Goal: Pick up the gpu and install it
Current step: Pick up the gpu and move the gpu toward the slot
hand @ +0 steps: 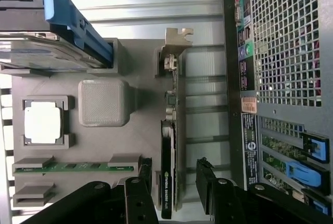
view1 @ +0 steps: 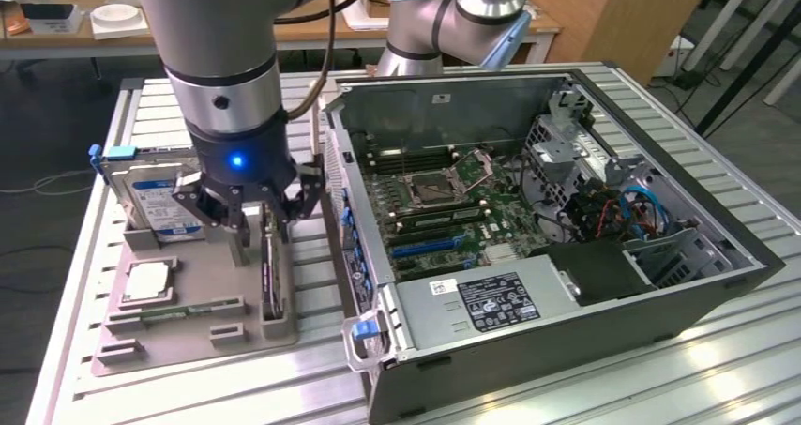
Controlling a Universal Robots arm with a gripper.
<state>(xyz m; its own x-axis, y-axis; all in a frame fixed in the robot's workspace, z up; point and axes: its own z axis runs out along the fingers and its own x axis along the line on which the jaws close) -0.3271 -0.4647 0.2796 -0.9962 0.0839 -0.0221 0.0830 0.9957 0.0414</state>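
Observation:
The gpu (view1: 270,273) is a thin black card standing on its edge in a slot of the grey holder tray (view1: 188,341), next to the open computer case (view1: 564,350). In the wrist view the gpu (hand: 167,130) is seen edge-on, its pale metal bracket (hand: 177,39) at the far end. My gripper (view1: 263,214) hangs directly over the card. It is open (hand: 174,169), with one black finger (hand: 140,182) on each side of the card's near end and a small gap on both sides. Nothing is held.
The tray also holds a silver hard drive (view1: 157,204) with a blue-white label, a processor chip (view1: 146,280) and a green memory stick (hand: 73,167). The case's motherboard (view1: 438,200) lies exposed. The case wall (hand: 281,52) stands close beside the card.

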